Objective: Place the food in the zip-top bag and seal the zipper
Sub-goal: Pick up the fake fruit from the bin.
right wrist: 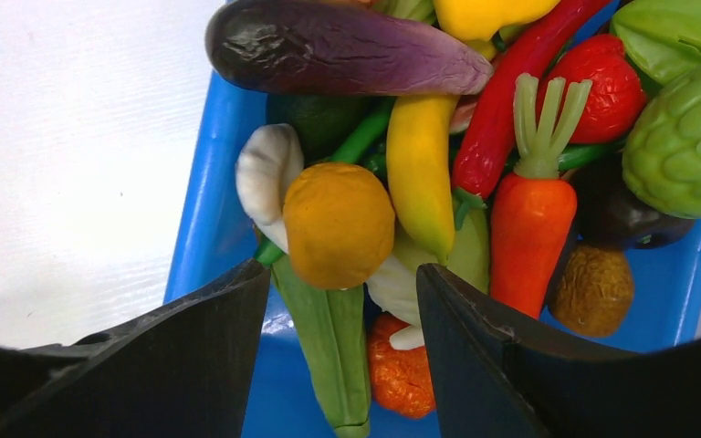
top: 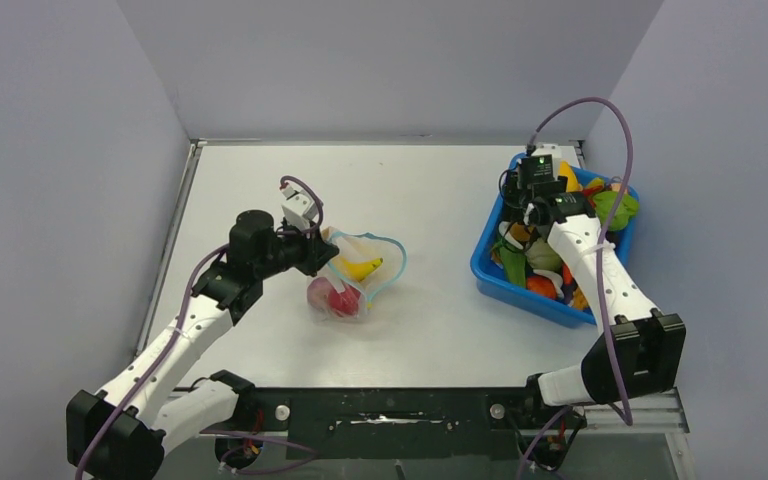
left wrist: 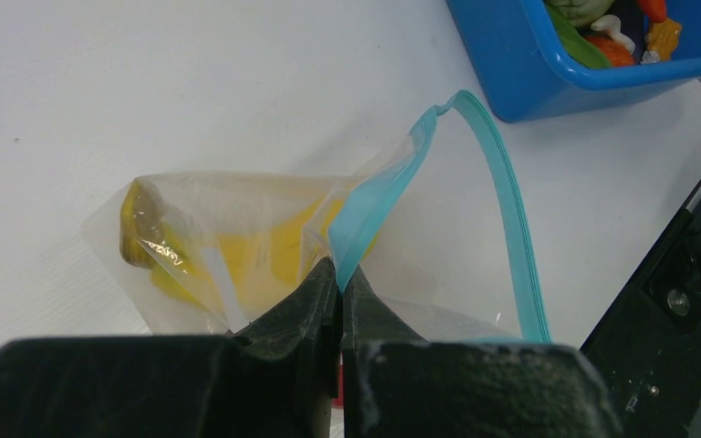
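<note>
The clear zip-top bag (top: 357,272) lies mid-table with its mouth gaping towards the right. Inside it are a yellow banana (top: 364,267) and a red round fruit (top: 340,298). My left gripper (left wrist: 340,283) is shut on the near strip of the light blue zipper (left wrist: 379,196); the far strip (left wrist: 514,228) arcs away, apart from it. My right gripper (right wrist: 344,269) hangs open over the blue bin (right wrist: 208,201) of food. An orange-capped mushroom (right wrist: 338,224) and a green okra pod (right wrist: 329,351) lie between its fingertips, and neither finger touches them.
The bin (top: 490,270) stands at the right, piled with a purple eggplant (right wrist: 338,46), a carrot (right wrist: 531,219), a red chilli (right wrist: 493,109), a strawberry (right wrist: 607,87) and other pieces. Grey walls close in three sides. The black mounting rail (top: 410,410) runs along the near edge.
</note>
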Motion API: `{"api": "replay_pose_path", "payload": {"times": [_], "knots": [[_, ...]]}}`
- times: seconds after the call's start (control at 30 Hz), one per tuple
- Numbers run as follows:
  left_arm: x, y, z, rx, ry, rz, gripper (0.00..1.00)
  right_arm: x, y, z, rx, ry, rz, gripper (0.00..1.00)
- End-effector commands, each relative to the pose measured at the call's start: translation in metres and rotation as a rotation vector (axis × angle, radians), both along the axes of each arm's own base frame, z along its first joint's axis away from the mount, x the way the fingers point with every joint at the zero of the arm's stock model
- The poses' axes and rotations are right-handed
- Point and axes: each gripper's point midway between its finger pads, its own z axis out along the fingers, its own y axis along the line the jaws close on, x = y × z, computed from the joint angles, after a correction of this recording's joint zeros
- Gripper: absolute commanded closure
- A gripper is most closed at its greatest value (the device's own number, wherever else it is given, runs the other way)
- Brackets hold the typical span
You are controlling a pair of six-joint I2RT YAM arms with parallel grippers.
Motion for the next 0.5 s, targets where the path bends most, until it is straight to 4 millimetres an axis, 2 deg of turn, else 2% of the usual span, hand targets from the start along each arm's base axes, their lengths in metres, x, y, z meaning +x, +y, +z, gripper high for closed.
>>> {"api": "replay_pose_path", "payload": {"times": [0.0, 0.47], "knots": [[-0.001, -0.006, 0.021, -0.047, -0.075, -0.027, 1.0, 0.015, -0.003, 0.013, 0.022, -0.038, 0.034, 0.39], [-0.001, -0.004, 0.023, -0.041, -0.084, -0.02, 1.0, 0.029, -0.009, -0.024, 0.045, 0.048, 0.075, 0.34]]}}
